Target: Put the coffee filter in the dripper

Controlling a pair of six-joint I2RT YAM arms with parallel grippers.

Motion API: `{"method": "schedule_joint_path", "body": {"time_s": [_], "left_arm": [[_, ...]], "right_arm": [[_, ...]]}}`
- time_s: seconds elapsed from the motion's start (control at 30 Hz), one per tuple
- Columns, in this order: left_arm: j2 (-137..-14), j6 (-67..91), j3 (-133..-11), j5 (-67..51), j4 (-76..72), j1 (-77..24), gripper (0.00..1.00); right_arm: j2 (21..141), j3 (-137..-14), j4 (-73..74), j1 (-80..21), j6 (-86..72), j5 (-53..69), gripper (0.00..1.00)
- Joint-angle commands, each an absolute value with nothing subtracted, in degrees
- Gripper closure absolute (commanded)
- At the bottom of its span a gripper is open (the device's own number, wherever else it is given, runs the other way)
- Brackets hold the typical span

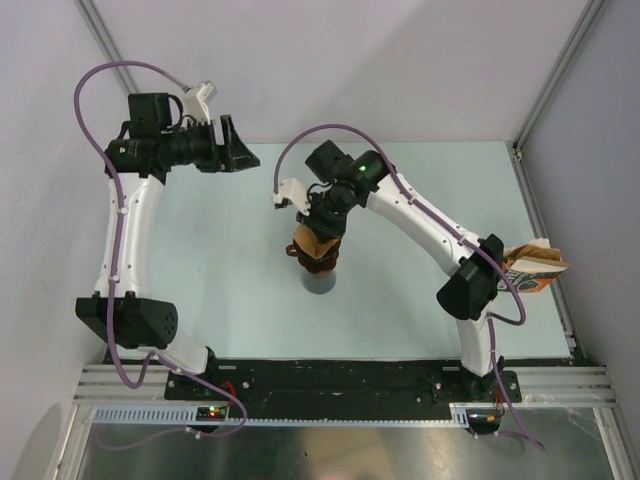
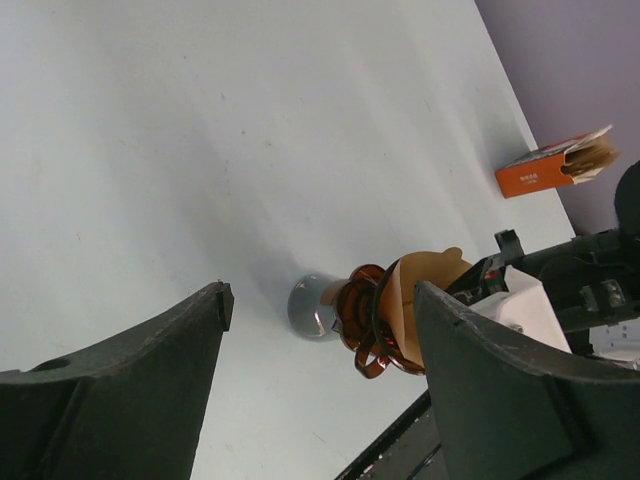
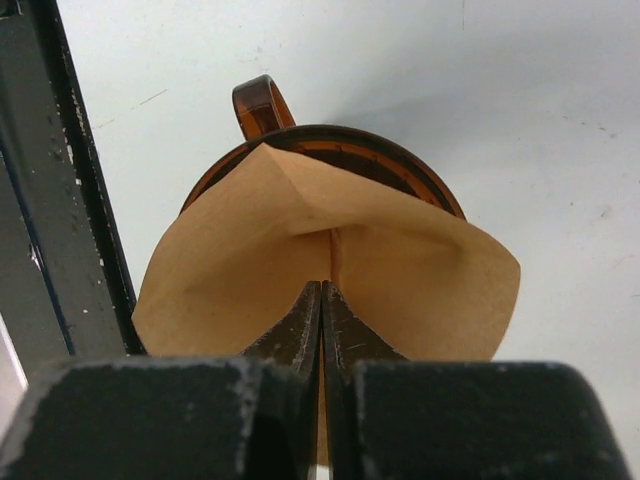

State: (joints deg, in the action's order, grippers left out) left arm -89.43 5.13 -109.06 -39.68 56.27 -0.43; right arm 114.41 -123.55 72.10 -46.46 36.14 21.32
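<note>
The tan coffee filter (image 3: pixel 230 270) stands spread open as a cone in the mouth of the dark reddish-brown dripper (image 3: pixel 385 160), whose small handle (image 3: pixel 262 105) points away. My right gripper (image 3: pixel 322 288) reaches down into the cone, its jaws shut and empty, pressing the filter down into the dripper. In the top view the filter (image 1: pixel 308 243) and dripper (image 1: pixel 312 262) sit on a grey glass beaker (image 1: pixel 320 283) under the right gripper (image 1: pixel 322 232). My left gripper (image 1: pixel 240 145) hangs open and empty at the back left, far from them. Its view shows the filter (image 2: pixel 425 285) and dripper (image 2: pixel 362 312).
An orange-brown printed bag (image 1: pixel 535 268) lies at the table's right edge, behind the right arm's elbow; in the left wrist view this bag (image 2: pixel 545 170) shows with its top open. The beaker (image 2: pixel 312 308) stands mid-table. Walls close in the table at the back and right.
</note>
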Motion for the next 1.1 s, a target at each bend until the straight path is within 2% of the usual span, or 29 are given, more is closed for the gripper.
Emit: {"method": "schedule_joint_path", "body": {"time_s": [0.0, 0.63, 1.07], "left_arm": [[-85.5, 5.8, -108.2, -40.5, 54.4, 1.4, 0.20], [-85.7, 6.6, -107.4, -40.5, 52.5, 2.3, 0.20], [-85.7, 6.5, -106.7, -40.5, 51.9, 2.3, 0.20]], "right_arm": [[116.1, -124.2, 71.8, -47.4, 37.7, 19.8, 0.98], [116.6, -114.4, 63.2, -46.5, 36.0, 20.0, 0.95], [117.5, -114.2, 63.1, -47.2, 36.9, 18.5, 0.95]]}}
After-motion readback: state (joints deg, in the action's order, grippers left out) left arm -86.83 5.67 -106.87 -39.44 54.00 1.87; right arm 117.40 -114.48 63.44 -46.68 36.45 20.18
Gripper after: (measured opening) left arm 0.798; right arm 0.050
